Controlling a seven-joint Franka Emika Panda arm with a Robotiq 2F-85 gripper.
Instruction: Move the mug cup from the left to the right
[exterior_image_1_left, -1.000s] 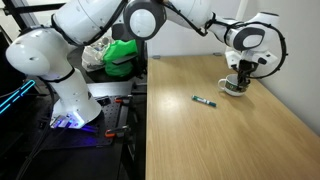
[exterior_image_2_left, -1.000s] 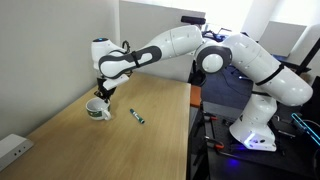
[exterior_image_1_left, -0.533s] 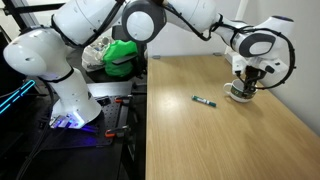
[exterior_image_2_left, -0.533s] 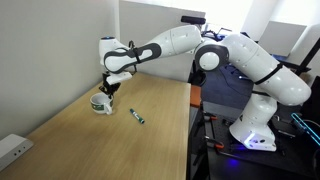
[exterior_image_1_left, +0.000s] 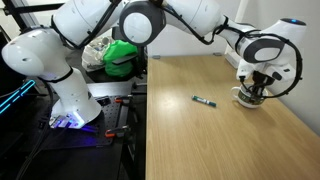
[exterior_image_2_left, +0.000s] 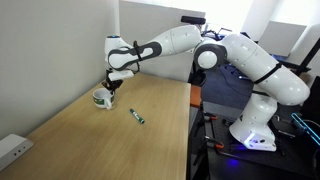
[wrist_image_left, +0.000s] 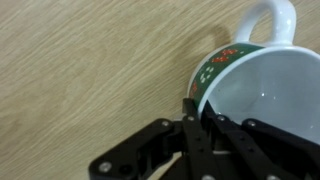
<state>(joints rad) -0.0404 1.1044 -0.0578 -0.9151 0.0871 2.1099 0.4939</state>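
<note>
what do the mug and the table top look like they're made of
The mug cup is probably glazed ceramic: glossy white inside with a soft highlight, and a dark green printed band outside. The table looks like wood or wood-look laminate, matte, with fine pale grain lines; I cannot tell which.

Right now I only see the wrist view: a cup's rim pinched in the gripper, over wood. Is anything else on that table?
Observer: Yes. A dark pen lies on the table, apart from the cup.
Operator: Where is it from the cup?
Observer: Between the cup and the table edge nearest the robot's base.
Operator: Anything beyond that edge?
Observer: A green bundle sits off the table, beside the base.
</note>
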